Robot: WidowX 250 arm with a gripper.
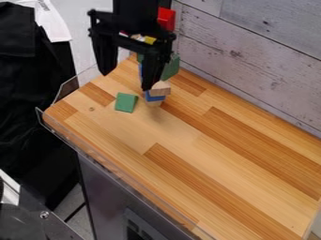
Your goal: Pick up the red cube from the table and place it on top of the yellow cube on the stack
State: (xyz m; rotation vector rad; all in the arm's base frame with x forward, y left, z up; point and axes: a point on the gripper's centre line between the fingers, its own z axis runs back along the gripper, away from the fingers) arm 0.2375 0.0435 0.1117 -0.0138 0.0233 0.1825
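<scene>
- The green block (126,102) lies on the wooden tabletop (219,145), just beside the blocks at the foot of the gripper's inner finger, with bare wood around its other sides.
- Next to it you have a natural wood block (161,88) above a blue block (155,97), with a paler piece underneath; behind them is a larger green block (171,68).
- Your main risk is that finger: it hangs right against or in front of the blocks, so a small sideways shift or a careless descent could topple them. You can't tell whether it touches.
- A second risk is depth: the gripper hides part of the group, so you could misjudge your clearance.
- Your gripper (127,80) has its fingers spread wide, pointing down, with nothing between them.
- Higher up, behind it, you see a red block (166,18) and a yellow piece (149,40); what supports them is hidden.
- Beyond runs the plank wall (251,61).
</scene>
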